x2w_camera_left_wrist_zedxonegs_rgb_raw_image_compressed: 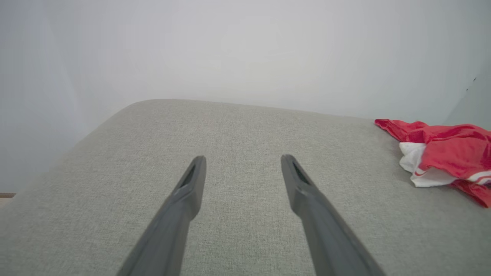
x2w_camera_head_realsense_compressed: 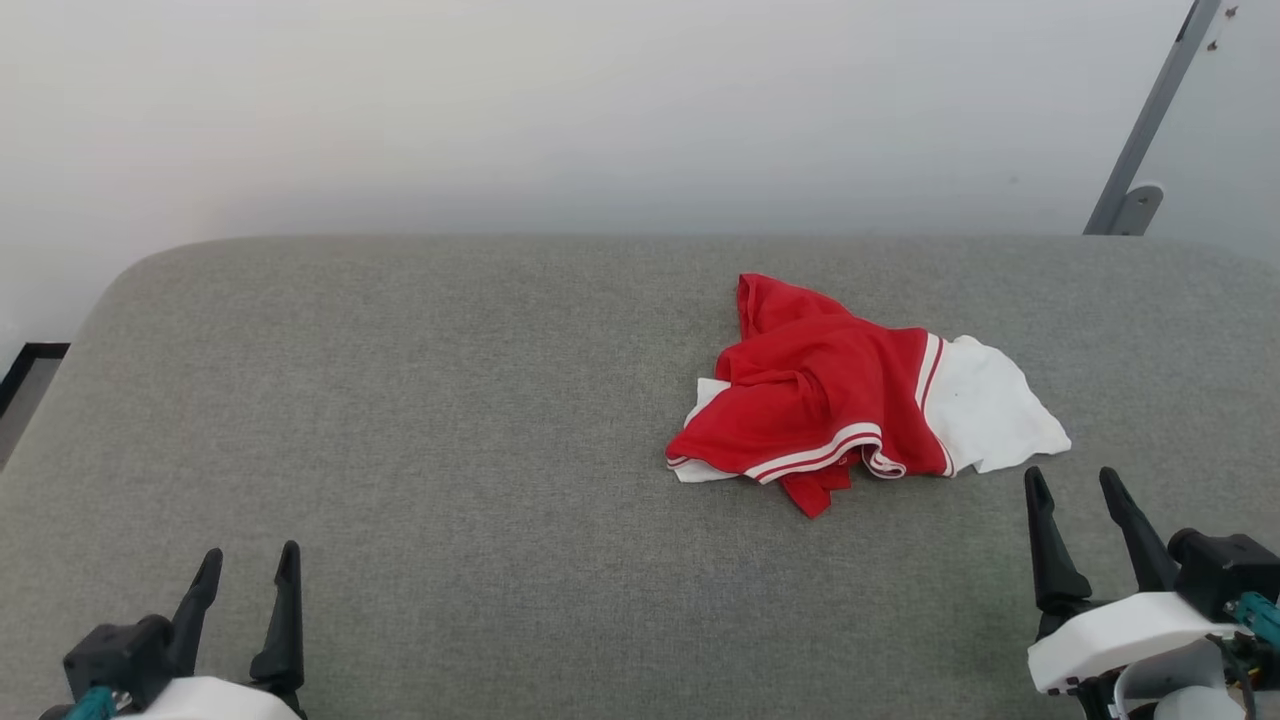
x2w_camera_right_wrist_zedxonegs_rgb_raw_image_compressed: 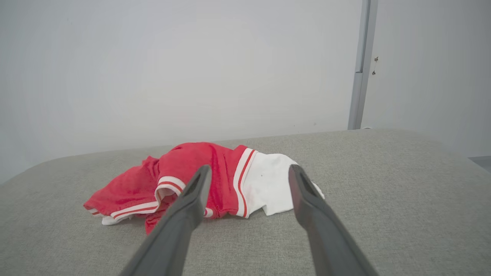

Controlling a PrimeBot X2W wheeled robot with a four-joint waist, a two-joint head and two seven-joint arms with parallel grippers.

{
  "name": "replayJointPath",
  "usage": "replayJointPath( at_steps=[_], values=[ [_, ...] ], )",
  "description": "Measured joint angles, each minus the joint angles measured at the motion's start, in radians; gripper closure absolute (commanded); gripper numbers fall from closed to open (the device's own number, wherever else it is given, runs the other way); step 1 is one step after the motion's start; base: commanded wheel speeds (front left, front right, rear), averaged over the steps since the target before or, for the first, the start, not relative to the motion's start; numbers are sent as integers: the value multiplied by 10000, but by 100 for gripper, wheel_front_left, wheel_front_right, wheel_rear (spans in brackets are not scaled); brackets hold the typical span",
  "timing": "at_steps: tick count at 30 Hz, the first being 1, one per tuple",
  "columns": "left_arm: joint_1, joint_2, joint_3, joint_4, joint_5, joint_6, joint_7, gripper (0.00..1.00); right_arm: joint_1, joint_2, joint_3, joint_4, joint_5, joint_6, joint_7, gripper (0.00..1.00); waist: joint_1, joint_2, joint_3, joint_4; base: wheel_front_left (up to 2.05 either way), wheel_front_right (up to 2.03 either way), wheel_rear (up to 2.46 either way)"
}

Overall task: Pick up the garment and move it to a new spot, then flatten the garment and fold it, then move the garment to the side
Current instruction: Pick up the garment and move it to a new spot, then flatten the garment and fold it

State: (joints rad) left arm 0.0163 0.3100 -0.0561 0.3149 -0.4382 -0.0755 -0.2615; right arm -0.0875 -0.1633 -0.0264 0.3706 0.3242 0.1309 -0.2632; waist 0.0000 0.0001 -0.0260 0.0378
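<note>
Crumpled red-and-white garment (x2w_camera_head_realsense_compressed: 820, 400) lay on a grey fabric surface (x2w_camera_head_realsense_compressed: 450, 420).
Right gripper (x2w_camera_head_realsense_compressed: 1071, 473) sat near it, left gripper (x2w_camera_head_realsense_compressed: 252, 550) well apart; both held their fingers wide, empty.

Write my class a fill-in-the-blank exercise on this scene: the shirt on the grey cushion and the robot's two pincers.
The crumpled garment has a ___ body and white sleeves.
Of the left pincer and right pincer, the ___ one is nearer the garment.
Both pincers stand ___, holding nothing.
Missing words: red; right; open.
</note>
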Motion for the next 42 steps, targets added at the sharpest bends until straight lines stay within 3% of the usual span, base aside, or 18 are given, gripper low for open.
replayJointPath(
  at_steps=[13,27,30,35,42],
  values=[
    [506,-941,861,-838,1277,-477,0,0,376,-25,-59,-545,-58,0,0,0,0,0,-144,124,0,0,0],
    [586,-1198,882,-976,1218,-523,0,0,318,-13,117,-523,-58,0,0,0,0,0,3,16,0,0,0],
    [272,-721,364,-947,1060,-537,0,0,136,42,198,-558,-58,0,0,0,0,0,169,-103,0,0,0],
    [-1621,667,-909,-888,546,-537,336,0,-357,249,314,-815,-50,0,0,0,0,0,778,-344,0,0,0],
    [-5118,2479,-3262,-568,-1218,-539,2182,0,-1127,608,487,-1060,-33,0,0,0,0,0,1982,-896,0,0,0]
  ],
)
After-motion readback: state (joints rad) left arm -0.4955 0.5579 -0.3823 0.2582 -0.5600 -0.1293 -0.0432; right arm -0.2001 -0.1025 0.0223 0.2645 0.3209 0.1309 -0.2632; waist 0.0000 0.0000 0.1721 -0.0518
